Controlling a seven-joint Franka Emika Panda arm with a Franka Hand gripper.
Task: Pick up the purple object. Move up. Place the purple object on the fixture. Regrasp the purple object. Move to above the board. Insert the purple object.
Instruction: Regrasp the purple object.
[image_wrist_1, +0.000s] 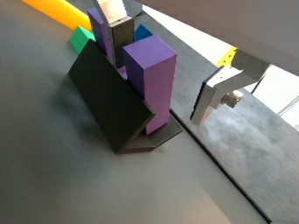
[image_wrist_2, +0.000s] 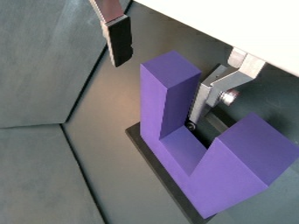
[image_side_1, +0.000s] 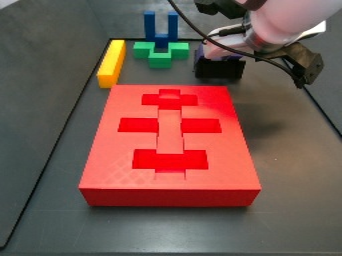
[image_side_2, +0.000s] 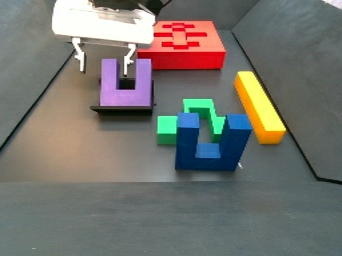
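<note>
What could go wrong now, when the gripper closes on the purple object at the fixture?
1. The open gripper straddles one prong of the purple object. One finger sits close to the prong and the other is well apart, so closing could push the piece sideways on the fixture.
2. A skewed grip might then jam at the board.

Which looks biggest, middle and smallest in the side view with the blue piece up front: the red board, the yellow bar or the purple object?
1. Yellow bar and red board: the board looks bigger in this side view, though it lies farther back.
2. Purple object: smallest, seated on the fixture, with the open gripper around it.
</note>
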